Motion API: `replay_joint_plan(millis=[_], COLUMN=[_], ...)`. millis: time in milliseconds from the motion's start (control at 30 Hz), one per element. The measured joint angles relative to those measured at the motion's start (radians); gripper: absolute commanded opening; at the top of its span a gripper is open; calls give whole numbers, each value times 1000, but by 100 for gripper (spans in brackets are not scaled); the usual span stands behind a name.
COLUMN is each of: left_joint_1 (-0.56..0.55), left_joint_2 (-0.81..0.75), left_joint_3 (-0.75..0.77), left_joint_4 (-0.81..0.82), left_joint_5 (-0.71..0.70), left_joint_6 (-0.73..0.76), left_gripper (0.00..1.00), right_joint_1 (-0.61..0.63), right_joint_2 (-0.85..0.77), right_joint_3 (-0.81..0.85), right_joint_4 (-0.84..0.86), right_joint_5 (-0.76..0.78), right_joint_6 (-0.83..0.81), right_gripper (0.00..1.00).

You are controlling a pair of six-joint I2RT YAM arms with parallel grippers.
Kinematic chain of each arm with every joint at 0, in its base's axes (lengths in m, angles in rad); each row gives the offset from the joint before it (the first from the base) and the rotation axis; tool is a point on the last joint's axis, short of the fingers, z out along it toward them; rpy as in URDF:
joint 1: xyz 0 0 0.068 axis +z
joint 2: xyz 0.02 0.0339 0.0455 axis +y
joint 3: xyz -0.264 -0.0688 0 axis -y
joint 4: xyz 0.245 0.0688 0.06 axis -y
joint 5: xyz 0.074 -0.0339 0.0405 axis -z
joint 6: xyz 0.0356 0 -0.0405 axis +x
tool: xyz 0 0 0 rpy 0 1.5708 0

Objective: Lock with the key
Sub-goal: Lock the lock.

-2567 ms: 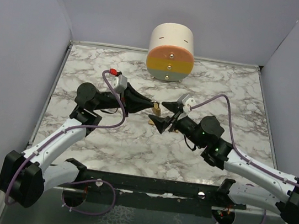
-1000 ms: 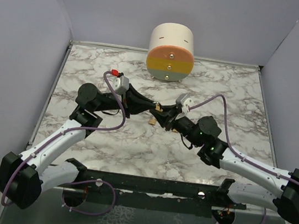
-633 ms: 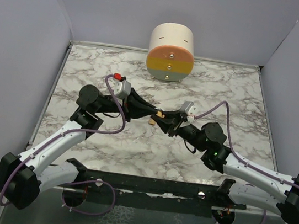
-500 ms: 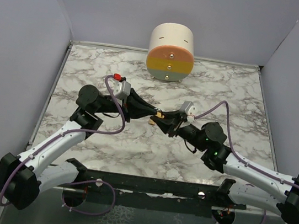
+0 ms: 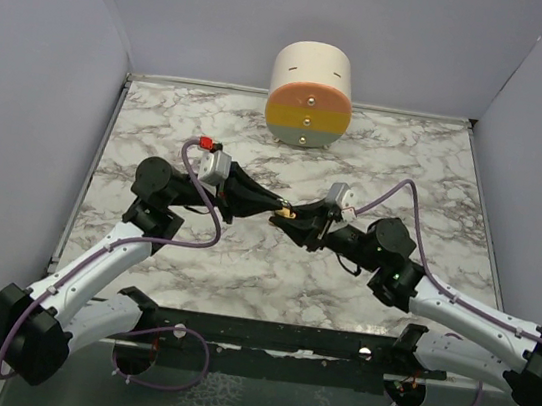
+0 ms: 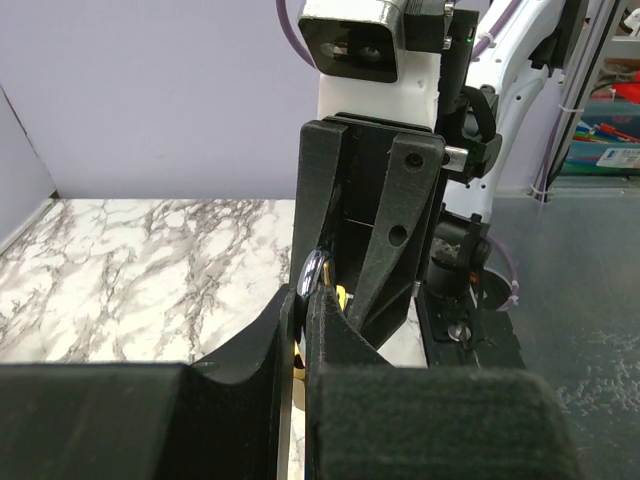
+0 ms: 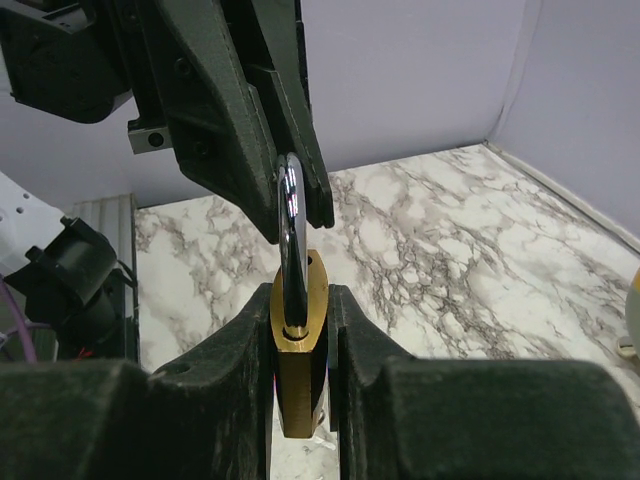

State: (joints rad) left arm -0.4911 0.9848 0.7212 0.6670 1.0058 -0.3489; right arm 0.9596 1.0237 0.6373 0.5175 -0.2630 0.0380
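Note:
A brass padlock [image 7: 300, 330] hangs above the marble table between the two arms, at mid-table in the top view [image 5: 287, 208]. My right gripper [image 7: 300, 300] is shut on its brass body, one finger on each flat side. My left gripper [image 6: 305, 300] is shut on the steel shackle [image 7: 291, 230], whose shiny edge [image 6: 313, 272] sticks up between the left fingertips. The two grippers face each other tip to tip. I cannot make out the key; the part under the padlock's body is mostly hidden by the right fingers.
A cream cylinder [image 5: 310, 92] with an orange, yellow and grey-green striped front stands at the back centre against the wall. Lilac walls close in the marble table [image 5: 192, 263] on the left, right and rear. A black rail runs along the near edge.
Both grippers have come closer together and lifted slightly. The right wrist has turned and settled on the padlock body, which still shows between the right fingers.

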Motion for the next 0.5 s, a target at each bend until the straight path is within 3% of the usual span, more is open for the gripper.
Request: replay_joint_plan(millis=[500], left_joint_1=[-13], left_joint_2=[-13], left_joint_3=[-50], left_joint_4=[50], left_joint_5=[-25], left_joint_6=[-19], left_gripper=[0], right_joint_1=[0], right_joint_2=[-14], right_joint_3=[5], right_joint_4=[-47], right_joint_5=[-19], right_joint_6=[6], right_gripper=[2])
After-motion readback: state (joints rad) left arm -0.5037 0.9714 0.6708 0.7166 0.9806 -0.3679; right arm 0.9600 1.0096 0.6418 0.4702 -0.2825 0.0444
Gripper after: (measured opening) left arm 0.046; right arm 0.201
